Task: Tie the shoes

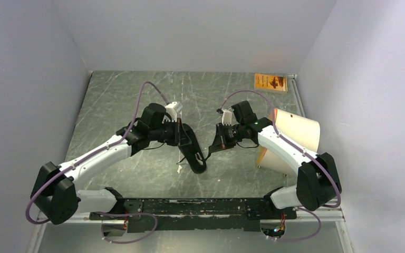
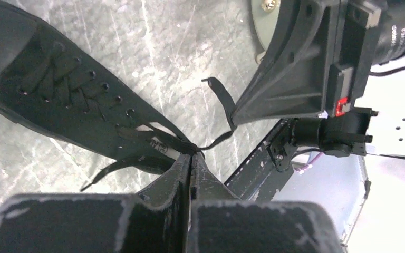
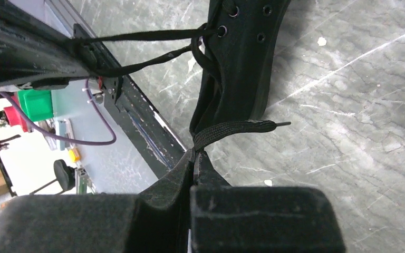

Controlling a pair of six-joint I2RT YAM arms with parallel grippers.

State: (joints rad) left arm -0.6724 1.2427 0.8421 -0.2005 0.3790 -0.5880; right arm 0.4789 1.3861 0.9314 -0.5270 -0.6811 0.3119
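The all-black low-top shoe (image 1: 192, 153) lies on the marbled table between the arms; it also shows in the left wrist view (image 2: 58, 100) and the right wrist view (image 3: 240, 63). My left gripper (image 2: 191, 156) is shut on a black lace (image 2: 158, 138) right at the shoe's opening. From there a lace strand runs to the right gripper's body. My right gripper (image 3: 195, 153) is shut on a flat lace near its free end, just below the shoe's heel end. In the top view the left gripper (image 1: 182, 138) hovers above the shoe and the right gripper (image 1: 217, 143) hovers to its right.
A cream-and-orange curved cylinder (image 1: 295, 134) lies behind the right arm at the right. An orange card (image 1: 270, 81) lies at the far right corner. A black rail (image 1: 200, 206) runs along the near edge between the arm bases. White walls enclose three sides.
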